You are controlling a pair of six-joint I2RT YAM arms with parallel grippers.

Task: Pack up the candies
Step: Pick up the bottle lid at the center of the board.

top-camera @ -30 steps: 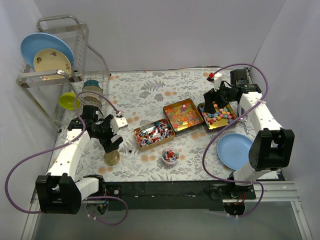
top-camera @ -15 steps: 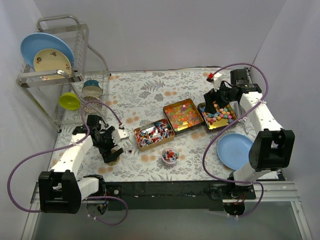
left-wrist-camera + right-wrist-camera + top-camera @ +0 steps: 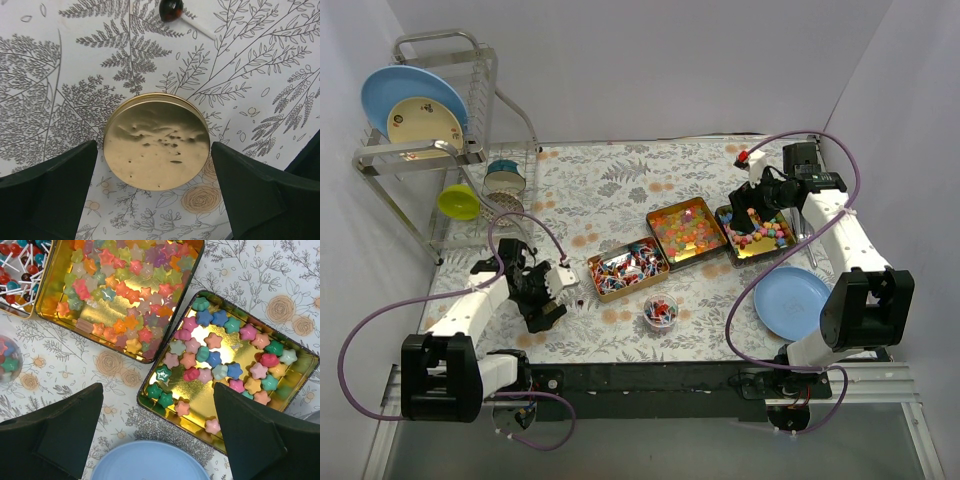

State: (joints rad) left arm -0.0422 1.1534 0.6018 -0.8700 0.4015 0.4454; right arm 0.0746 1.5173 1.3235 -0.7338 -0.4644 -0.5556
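Note:
Three gold tins hold the candies: red/blue/dark lollipops [image 3: 627, 268], orange-red gummies [image 3: 686, 232] [image 3: 120, 295], and pastel stars [image 3: 757, 232] [image 3: 230, 370]. A small clear cup [image 3: 660, 311] also holds candies. My left gripper [image 3: 545, 305] is open and hangs low over the round gold lid [image 3: 156, 141], one finger on each side [image 3: 154, 145], not gripping. One loose red candy on a stick [image 3: 172, 9] lies just beyond the lid. My right gripper [image 3: 745, 222] is open and empty above the left side of the pastel tin [image 3: 157, 390].
A blue plate [image 3: 790, 300] [image 3: 150, 462] lies near the right arm's base, just in front of the pastel tin. A dish rack [image 3: 430, 150] with plates, a yellow-green bowl and a cup stands at the back left. The cup also shows at the left edge of the right wrist view [image 3: 6, 360].
My left gripper has moved toward the near edge and down over the gold lid, now covering it in the top view. My right gripper has shifted slightly over the pastel tin.

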